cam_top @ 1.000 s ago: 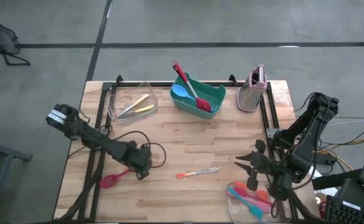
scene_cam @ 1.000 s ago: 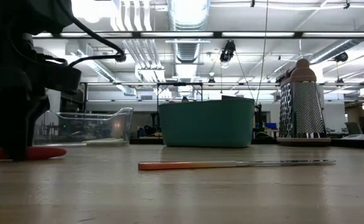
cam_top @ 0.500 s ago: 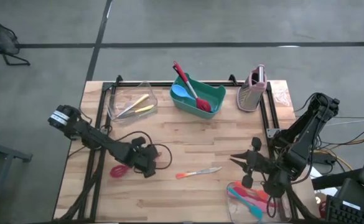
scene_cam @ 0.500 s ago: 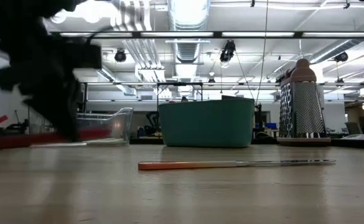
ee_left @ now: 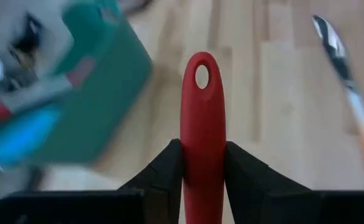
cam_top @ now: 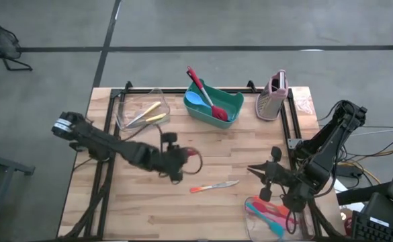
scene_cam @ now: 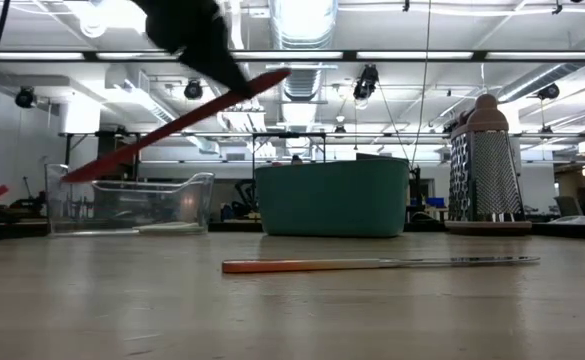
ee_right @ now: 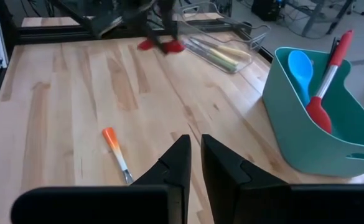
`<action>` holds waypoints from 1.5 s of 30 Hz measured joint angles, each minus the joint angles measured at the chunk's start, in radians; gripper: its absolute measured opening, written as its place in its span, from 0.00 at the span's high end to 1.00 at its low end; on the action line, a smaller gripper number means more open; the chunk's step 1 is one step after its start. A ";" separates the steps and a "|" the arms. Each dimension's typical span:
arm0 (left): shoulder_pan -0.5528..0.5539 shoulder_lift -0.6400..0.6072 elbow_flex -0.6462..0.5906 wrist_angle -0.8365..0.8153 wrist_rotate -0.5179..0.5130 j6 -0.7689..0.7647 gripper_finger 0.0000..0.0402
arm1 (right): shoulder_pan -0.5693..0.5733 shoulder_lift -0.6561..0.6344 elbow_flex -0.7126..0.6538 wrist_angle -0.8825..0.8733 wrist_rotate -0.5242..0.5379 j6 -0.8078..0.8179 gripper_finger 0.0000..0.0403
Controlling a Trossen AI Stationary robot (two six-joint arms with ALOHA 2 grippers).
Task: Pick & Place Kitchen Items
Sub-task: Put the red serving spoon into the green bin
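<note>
Your table (cam_top: 203, 151) carries a green bin (cam_top: 230, 101) at the back holding a red spatula (cam_top: 205, 94) and a blue spoon (cam_top: 195, 99), beside a clear tub (cam_top: 125, 115) with yellow cutlery (cam_top: 149, 114). Your left gripper (cam_top: 177, 161) is mid-table, clamped on a red spoon (ee_left: 202, 143) held off the wood. Your right gripper (cam_top: 263, 180) hangs at the right, fingers nearly together, empty. An orange-handled knife (cam_top: 213, 186) lies between them.

red utensil (ee_left: 201, 134) head hidden behind left hand (ee_left: 201, 163), green bin (ee_left: 63, 106) blurred
</note>
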 joint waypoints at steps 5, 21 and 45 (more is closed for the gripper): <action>0.105 0.014 0.135 0.032 0.050 0.413 0.76 | 0.000 0.000 -0.023 0.004 0.020 0.009 0.90; 0.464 0.278 0.435 0.276 0.374 1.078 0.76 | 0.001 0.000 -0.069 0.071 0.020 0.035 0.85; 0.536 0.571 0.646 0.249 0.332 0.996 0.64 | 0.001 0.000 -0.070 0.071 0.021 0.009 0.89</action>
